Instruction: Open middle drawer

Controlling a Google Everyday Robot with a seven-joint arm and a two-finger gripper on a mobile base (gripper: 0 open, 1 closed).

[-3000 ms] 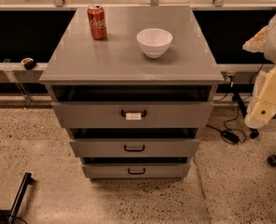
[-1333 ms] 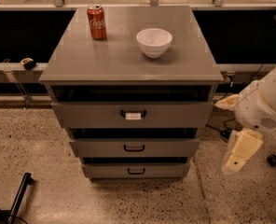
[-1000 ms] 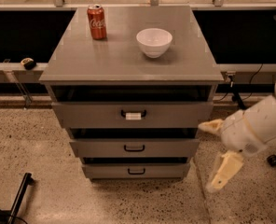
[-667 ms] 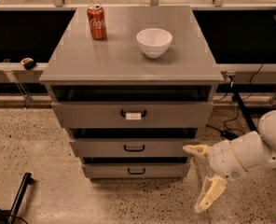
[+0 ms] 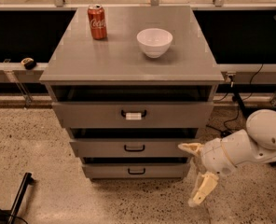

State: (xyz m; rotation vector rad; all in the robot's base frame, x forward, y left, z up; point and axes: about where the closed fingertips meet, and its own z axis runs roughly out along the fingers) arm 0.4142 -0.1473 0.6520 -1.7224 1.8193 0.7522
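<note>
Listing from left to right: one thin black bar lying slantwise on the speckled stone floor at the lower left corner; one small dark rounded object, kind not discernible, resting on a pale ledge behind and left of the bench. Next, one grey flat-topped three-drawer bench, centre of view, carrying two items on its top: one red metal cola can, upright, at the rear left, and one white round bowl, mouth up, right of the can and well apart from it. Bench front, top to bottom: one tall wide grey top drawer whose black loop handle bears a white tag; one middle drawer, grey, flat-fronted, of medium width and height, with a small plain black loop handle, lying directly below the tagged drawer and above the lowest, a dark gap over its front; one narrow short grey bottom drawer with a like handle. Right of the drawer stack: one end effector, cream-coloured, two-fingered, released, spread wide, the upper finger pointing left over the right end of the middle drawer's front and well apart from its handle, the lower finger hanging toward the floor; contact with the front cannot be told. One white rounded robot arm carries it from the right edge. Black cables trail on the floor behind the arm.
</note>
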